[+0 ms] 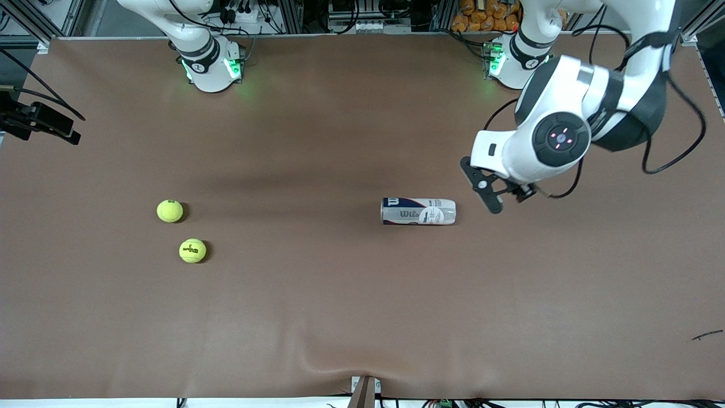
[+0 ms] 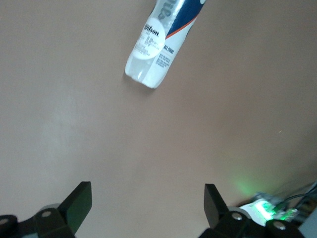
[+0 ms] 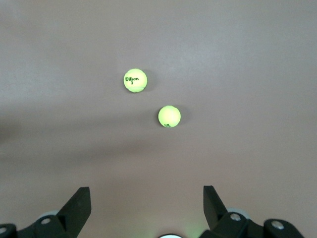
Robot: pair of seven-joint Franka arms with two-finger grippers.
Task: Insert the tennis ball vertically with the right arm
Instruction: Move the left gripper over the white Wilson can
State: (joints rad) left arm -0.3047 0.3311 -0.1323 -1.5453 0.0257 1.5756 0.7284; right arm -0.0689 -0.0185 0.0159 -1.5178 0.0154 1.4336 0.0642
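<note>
Two yellow-green tennis balls lie on the brown table toward the right arm's end: one [image 1: 170, 211] [image 3: 169, 116] farther from the front camera, and a printed one [image 1: 192, 250] [image 3: 135, 81] nearer to it. A white and blue ball can [image 1: 418, 211] [image 2: 161, 44] lies on its side near the table's middle. My right gripper [image 3: 146, 201] is open and empty, high over bare table by its own base, and the balls are well clear of it. It is at the edge of the front view. My left gripper [image 1: 510, 201] [image 2: 147, 198] hangs open and empty just past the can's end.
The right arm's base [image 1: 212, 65] and the left arm's base [image 1: 512, 62] stand along the table's edge farthest from the front camera. My black right gripper juts in at the right arm's end. A small dark stick [image 1: 707, 335] lies near the left arm's end.
</note>
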